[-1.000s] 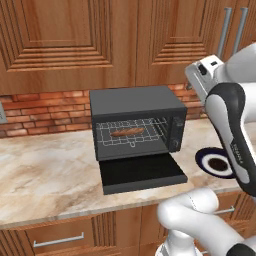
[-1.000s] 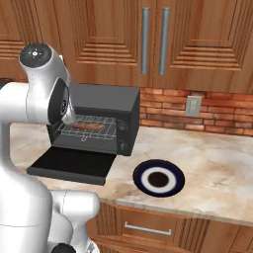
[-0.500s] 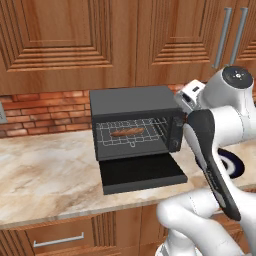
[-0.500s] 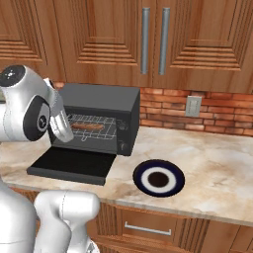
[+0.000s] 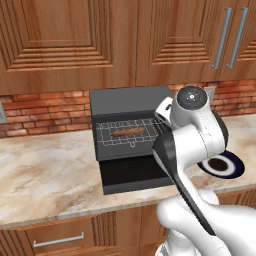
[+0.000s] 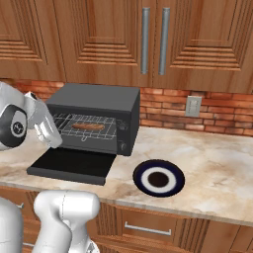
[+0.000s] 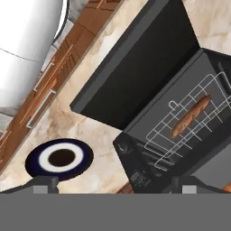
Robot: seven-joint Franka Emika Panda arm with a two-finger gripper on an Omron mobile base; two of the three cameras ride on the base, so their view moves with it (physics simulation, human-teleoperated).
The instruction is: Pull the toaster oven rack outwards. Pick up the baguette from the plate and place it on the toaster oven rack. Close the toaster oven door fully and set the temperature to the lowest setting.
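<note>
Baguette (image 5: 127, 132) lying lengthwise on the toaster oven rack (image 5: 131, 134), rack drawn forward in the mouth of the toaster oven (image 5: 131, 102); toaster oven door (image 5: 136, 174) folded down flat onto the counter (image 5: 45, 175) in front

From the left base view: arm in the foreground covering the oven's right edge and part of the plate (image 5: 231, 170); control strip hidden behind it

From the right base view: control strip (image 6: 123, 135) plain to see at the oven's right front, knobs stacked one above another; plate standing bare on the counter, just right of the lowered door, apart from it; wall outlet (image 6: 192, 105) on the brick backsplash (image 6: 217, 114) to the right of the oven

From the hand view, rolled over: gripper (image 7: 113, 185) with both finger tips set far apart at the bottom edge, jaws wide and holding nothing; oven, open door, rack's front wire loop and the plate all seen from above; drawer fronts with metal handles (image 7: 40, 110) below the counter edge

Marbled beige stone counter; red brick behind; brown wooden wall cabinets (image 6: 99, 39) above, two upright steel handles on the pair over the oven's right side
</note>
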